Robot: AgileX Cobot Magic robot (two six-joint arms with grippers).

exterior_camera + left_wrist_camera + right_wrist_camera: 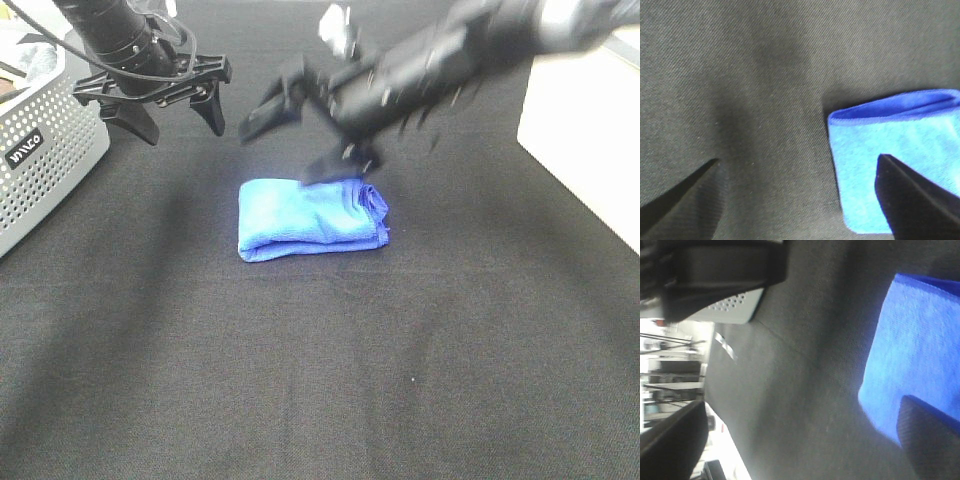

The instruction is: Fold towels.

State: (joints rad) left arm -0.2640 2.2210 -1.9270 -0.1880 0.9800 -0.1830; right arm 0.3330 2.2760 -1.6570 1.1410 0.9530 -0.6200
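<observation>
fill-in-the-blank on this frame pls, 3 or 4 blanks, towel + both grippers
1. The towel lies folded on the ____ tablecloth.
2. The left gripper is ____, holding nothing.
3. The right gripper is open, its lower finger right at the towel's ____ edge.
4. The grey basket stands at the table's ____ side.

Missing words: black; open; far; left

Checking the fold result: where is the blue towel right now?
In the exterior high view, the blue towel lies folded on the black table near centre, just below the right gripper.
</observation>
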